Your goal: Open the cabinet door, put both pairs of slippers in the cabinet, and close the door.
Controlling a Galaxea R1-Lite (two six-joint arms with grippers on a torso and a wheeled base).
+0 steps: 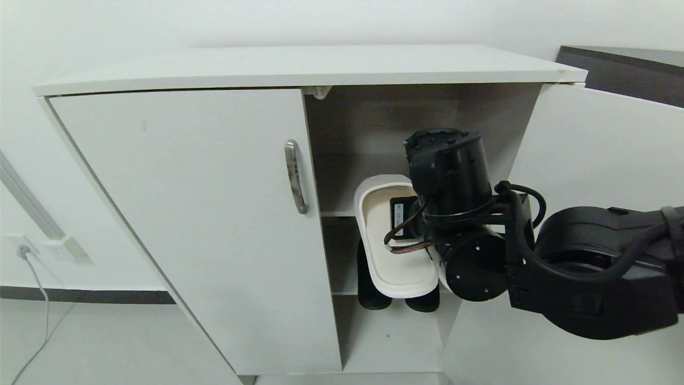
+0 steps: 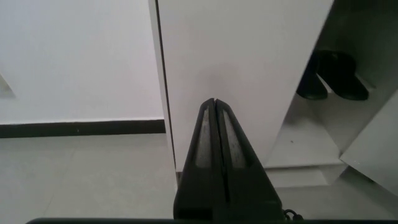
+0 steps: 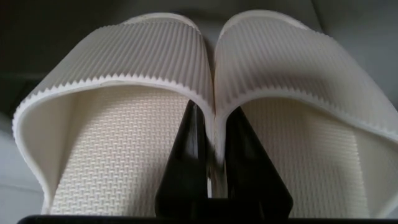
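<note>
The white cabinet (image 1: 299,67) stands with its left door (image 1: 187,224) closed and its right door (image 1: 593,149) swung open. A pair of white slippers (image 1: 393,262) hangs at the middle shelf opening, heels toward me. My right gripper (image 3: 211,118) is shut on the white slippers (image 3: 149,93), pinching their two inner walls together. A pair of black slippers (image 1: 374,294) stands on the shelf below, partly hidden by the white pair. My left gripper (image 2: 214,106) is shut on nothing, low in front of the closed door, with the black slippers (image 2: 339,74) off to its side.
A metal handle (image 1: 295,176) sits on the closed left door. The cabinet's bottom compartment (image 1: 390,337) has free room. A wall socket with a cable (image 1: 22,250) is at the far left above the tiled floor (image 1: 80,342).
</note>
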